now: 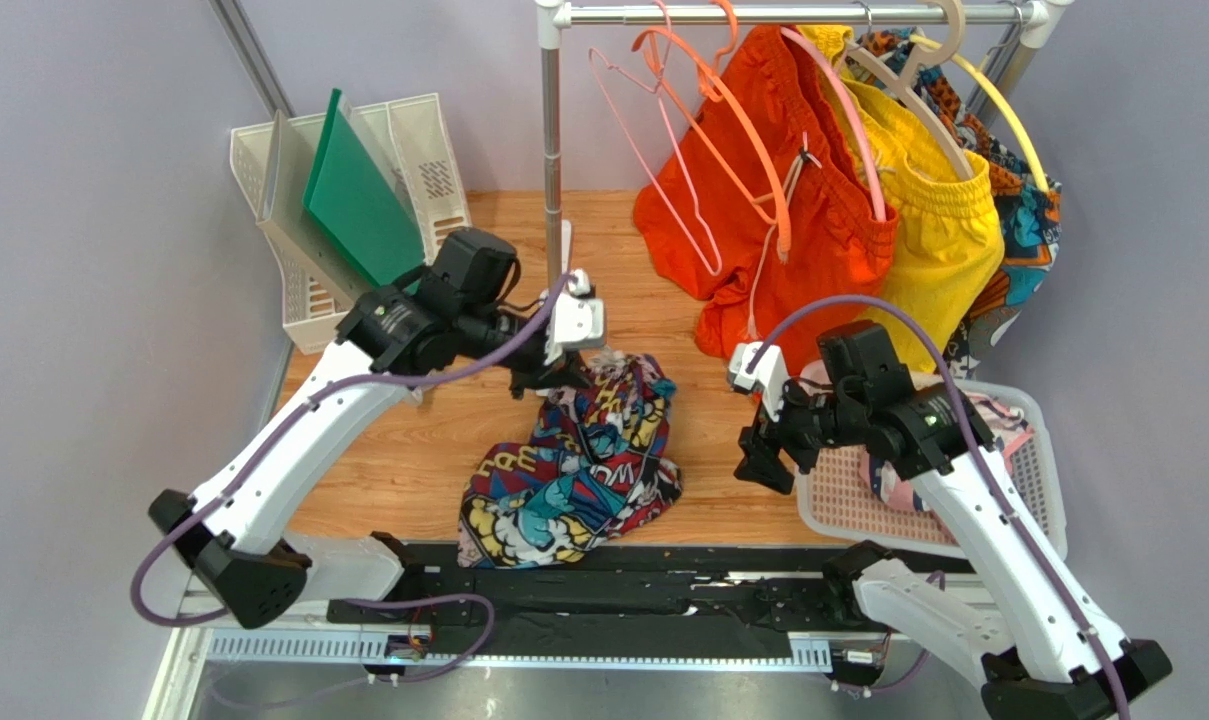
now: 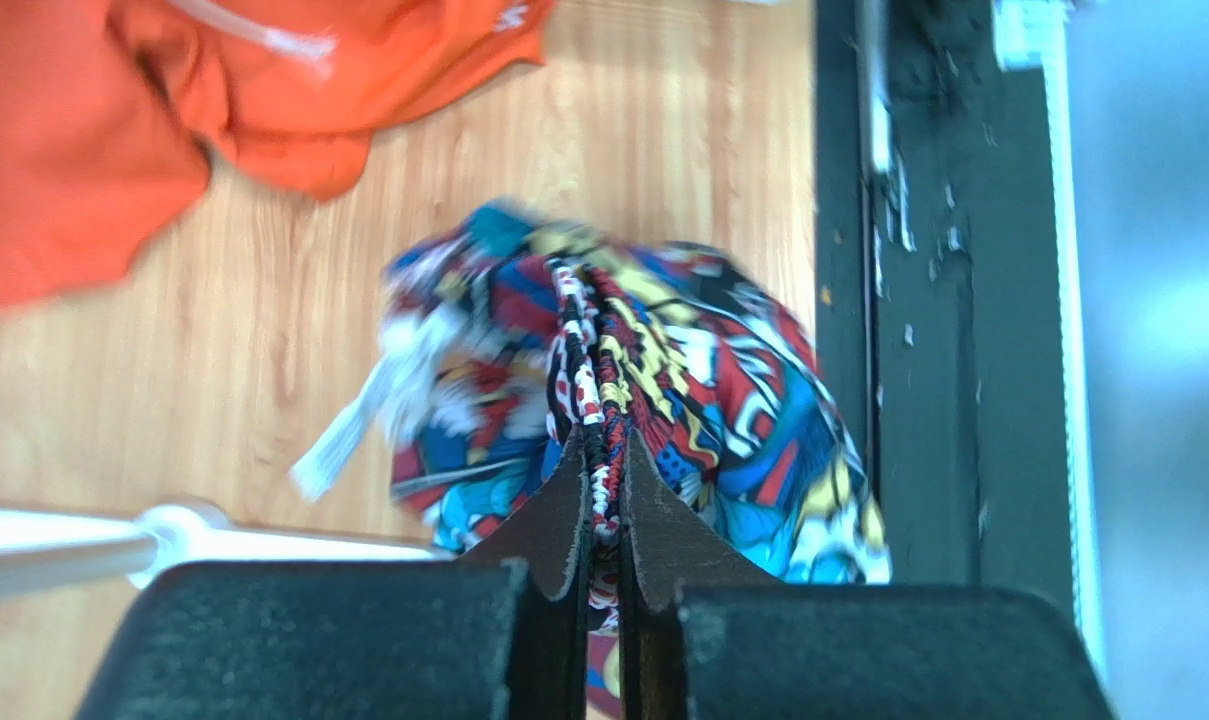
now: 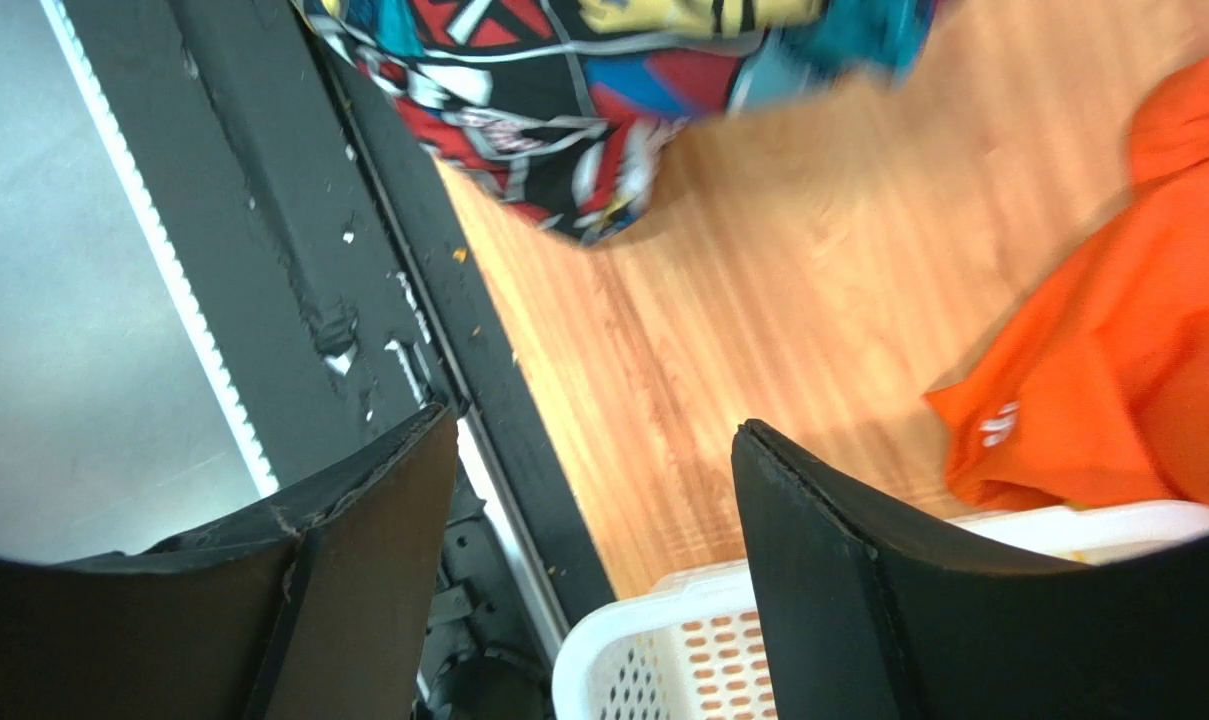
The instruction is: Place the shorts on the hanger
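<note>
The comic-print shorts (image 1: 580,468) hang bunched over the wooden table near its front edge. My left gripper (image 1: 568,365) is shut on their upper edge; in the left wrist view the fingertips (image 2: 606,468) pinch a fold of the shorts (image 2: 715,375), and the white drawstring (image 2: 352,428) hangs to the left. The thin pale pink hanger (image 1: 651,165) hangs empty on the rail at the back. My right gripper (image 1: 757,450) is open and empty, right of the shorts and above the basket's left rim. In the right wrist view (image 3: 595,435) its jaws stand wide apart, with the shorts (image 3: 595,90) beyond them.
The metal rail (image 1: 791,12) also carries an orange hanger (image 1: 745,128), orange shorts (image 1: 760,210) and yellow shorts (image 1: 941,225). A white basket (image 1: 1023,435) sits at the right. A white file tray with a green board (image 1: 358,188) stands back left. A black base (image 1: 640,588) runs along the front.
</note>
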Robot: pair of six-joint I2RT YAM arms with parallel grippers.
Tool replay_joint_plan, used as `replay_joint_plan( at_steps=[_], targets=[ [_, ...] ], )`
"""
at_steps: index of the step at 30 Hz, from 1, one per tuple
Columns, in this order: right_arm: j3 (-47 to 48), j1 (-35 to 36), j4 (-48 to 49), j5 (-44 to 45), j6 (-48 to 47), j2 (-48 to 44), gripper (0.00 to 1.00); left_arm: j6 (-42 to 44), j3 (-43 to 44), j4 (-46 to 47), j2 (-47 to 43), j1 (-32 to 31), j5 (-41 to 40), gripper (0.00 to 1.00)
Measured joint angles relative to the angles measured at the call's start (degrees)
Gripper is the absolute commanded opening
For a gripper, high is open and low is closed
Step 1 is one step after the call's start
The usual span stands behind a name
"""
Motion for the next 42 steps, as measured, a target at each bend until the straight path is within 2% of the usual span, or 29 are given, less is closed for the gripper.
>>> replay_joint_plan(
  at_steps=[4,7,8,12,14,17,21,24,28,35,42],
  targets=[
    [0.0,0.0,2.3,0.1,1.2,-3.1,0.76,13.8,-0.7,-9.2,-4.3,-1.8,0.6,0.0],
    [0.0,0.0,3.6,-0.2,1.2,-5.0,0.77,20.2,-4.4,-11.7,-8.2,-5.4,-1.3,0.0],
    [-0.2,0.0,4.2,-0.5,1.1,-5.8,0.77,21.8,-6.4,-12.0,-10.1,-7.7,-2.5,0.0],
    [-1.0,0.0,5.0,-2.6,0.1,-7.7,0.76,26.3,-13.6,-13.5,-17.9,-23.8,-8.2,0.0],
    [-1.1,0.0,5.2,-3.6,-0.1,-7.3,0.76,26.8,-15.0,-14.3,-18.8,-31.1,-9.9,0.0],
    [-1.2,0.0,5.2,-4.2,-0.1,-5.6,0.78,26.6,-15.1,-14.2,-17.4,-35.3,-10.3,0.0],
    [-2.1,0.0,5.0,-5.7,-0.3,-4.4,0.86,26.9,-19.5,-12.0,-14.9,-37.2,-11.0,0.0],
    [-3.1,0.7,4.5,-7.3,-1.4,-4.7,0.88,28.2,-27.7,-11.2,-16.4,-37.6,-13.5,0.0],
    [-5.9,5.9,4.6,-8.4,-4.5,-4.0,0.88,29.1,-35.1,-11.0,-22.3,-37.8,-17.3,0.0],
    [-16.9,18.1,13.8,-4.1,-9.7,-0.8,0.9,29.1,-35.9,-11.3,-27.8,-37.9,-19.8,0.0],
    [-18.1,19.3,24.2,-0.7,-15.4,8.3,0.89,29.0,-35.9,-12.0,-28.4,-37.9,-20.7,0.0]
  ],
)
